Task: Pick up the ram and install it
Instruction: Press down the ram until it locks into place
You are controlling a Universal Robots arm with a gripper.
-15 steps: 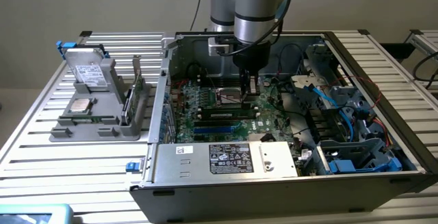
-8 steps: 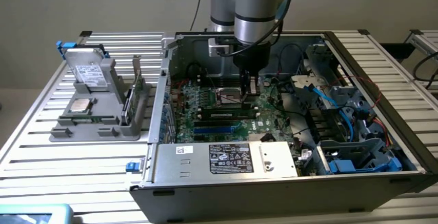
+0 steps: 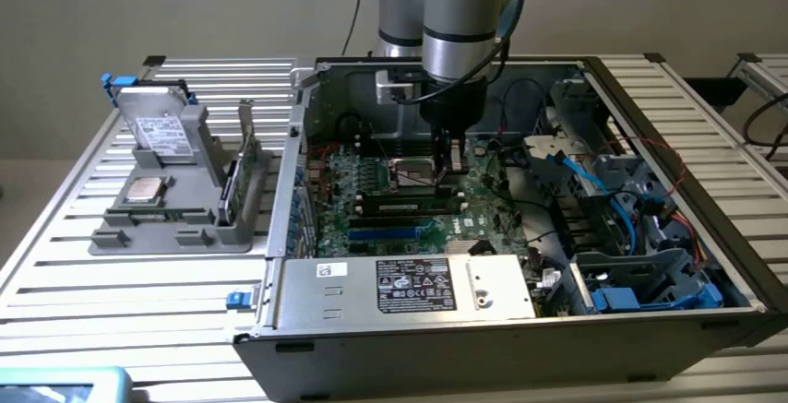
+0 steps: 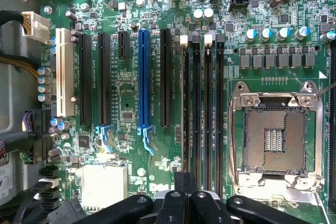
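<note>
Over one motherboard [image 4: 131, 103], one closed gripper [image 4: 184, 195], four memory slots [image 4: 197, 108], one ram [image 3: 400, 207] seated.

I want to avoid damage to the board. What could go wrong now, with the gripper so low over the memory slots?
1. The shut gripper sits right over the memory slots; a skewed push might stress a slot or its white latches.
2. The open processor socket lies directly beside these slots with its contacts exposed; a sideways slip could perhaps bend them.
</note>
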